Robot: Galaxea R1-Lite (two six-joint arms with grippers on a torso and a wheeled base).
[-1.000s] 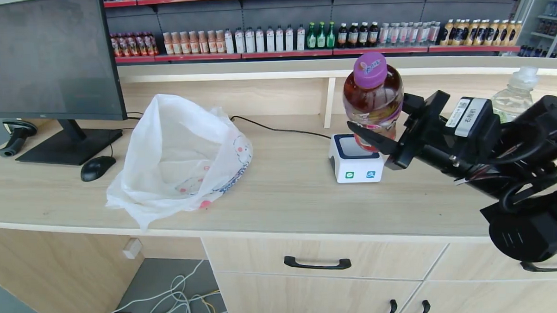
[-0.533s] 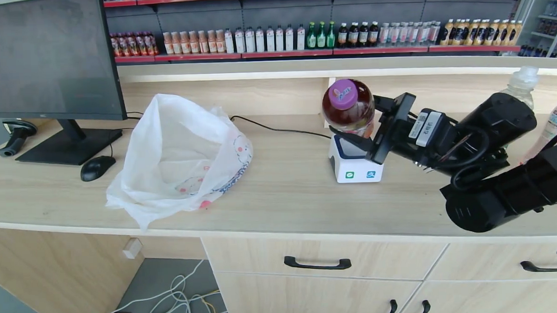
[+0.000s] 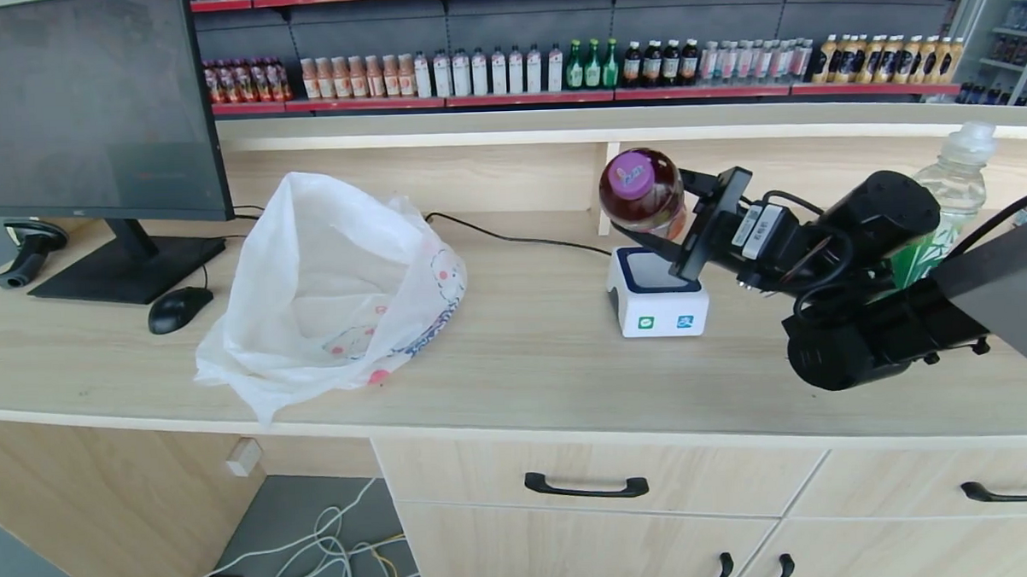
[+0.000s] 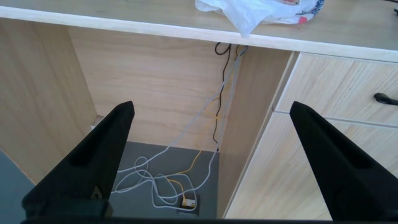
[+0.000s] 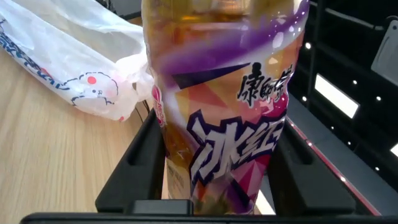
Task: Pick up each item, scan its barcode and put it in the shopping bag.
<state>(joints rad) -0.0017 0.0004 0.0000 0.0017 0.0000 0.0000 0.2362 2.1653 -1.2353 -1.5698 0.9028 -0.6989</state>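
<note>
Aloft, right gripper (image 3: 660,215) clasps bottle (image 3: 644,200) of brown drink (image 3: 662,188).

One shopping bag (image 3: 334,278), one scanner (image 3: 655,305), one tea bottle (image 3: 643,194), one clear bottle (image 3: 954,183), one mouse (image 3: 179,309)

The bottle (image 3: 642,190) was dark amber with a purple cap and a label swirled in purple, orange and white. The bag (image 3: 334,286) was milky white with pink dots and blue print, and the scanner (image 3: 658,309) was white with one green and one blue square on its front. The counter (image 3: 525,365) was pale wood grain and the mouse (image 3: 179,309) black.
</note>
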